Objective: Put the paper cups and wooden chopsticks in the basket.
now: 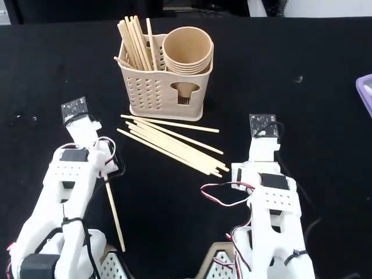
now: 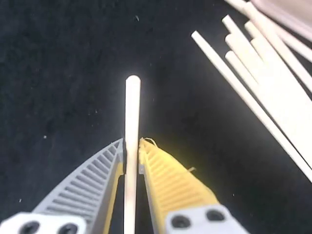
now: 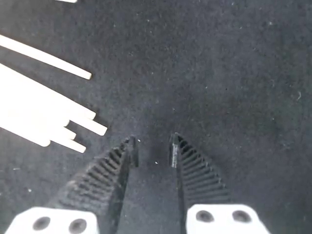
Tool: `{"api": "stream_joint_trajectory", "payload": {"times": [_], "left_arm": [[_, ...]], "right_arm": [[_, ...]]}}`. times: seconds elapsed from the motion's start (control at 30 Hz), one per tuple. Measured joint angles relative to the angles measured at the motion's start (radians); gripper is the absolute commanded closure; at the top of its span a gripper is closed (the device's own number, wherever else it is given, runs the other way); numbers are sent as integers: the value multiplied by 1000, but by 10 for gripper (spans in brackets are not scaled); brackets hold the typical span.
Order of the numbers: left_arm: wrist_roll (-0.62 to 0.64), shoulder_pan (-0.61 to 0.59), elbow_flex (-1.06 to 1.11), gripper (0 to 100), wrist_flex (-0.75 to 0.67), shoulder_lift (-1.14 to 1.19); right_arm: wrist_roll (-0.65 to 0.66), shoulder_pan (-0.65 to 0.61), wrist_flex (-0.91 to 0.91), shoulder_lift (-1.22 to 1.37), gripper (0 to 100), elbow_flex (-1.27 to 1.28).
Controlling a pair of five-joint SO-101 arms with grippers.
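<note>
A beige perforated basket (image 1: 152,93) stands at the back of the black table. It holds a stack of paper cups (image 1: 187,49) and a bundle of wooden chopsticks (image 1: 135,42). Several loose chopsticks (image 1: 174,144) lie fanned out in front of it, also seen as chopsticks (image 2: 273,92) and chopstick ends (image 3: 44,117). My left gripper (image 2: 131,146) is shut on a single chopstick (image 2: 132,107) (image 1: 114,215), which trails back along the left arm. Low over bare cloth, just right of the loose pile, my right gripper (image 3: 152,148) stands open with nothing between its fingers.
A purple object (image 1: 365,90) pokes in at the right edge. The two white arms (image 1: 270,200) rise from the front edge of the table. Red and white wires (image 1: 224,195) loop out beside the right arm.
</note>
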Motion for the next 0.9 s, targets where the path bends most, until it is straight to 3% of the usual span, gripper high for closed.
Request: {"api": "stream_joint_trajectory", "payload": {"times": [0.1, 0.27, 0.5, 0.7, 0.9], "left_arm": [[-2, 0, 48, 939, -84, 0], [-5, 26, 112, 770, -143, 9], [-3, 11, 114, 853, -77, 15], [-41, 32, 114, 855, 37, 15], [-43, 64, 112, 855, 58, 14]], "right_arm": [[0, 0, 0, 0, 881, 0], [0, 0, 0, 0, 881, 0], [0, 0, 0, 0, 880, 0], [0, 0, 0, 0, 880, 0], [0, 0, 0, 0, 880, 0]]}}
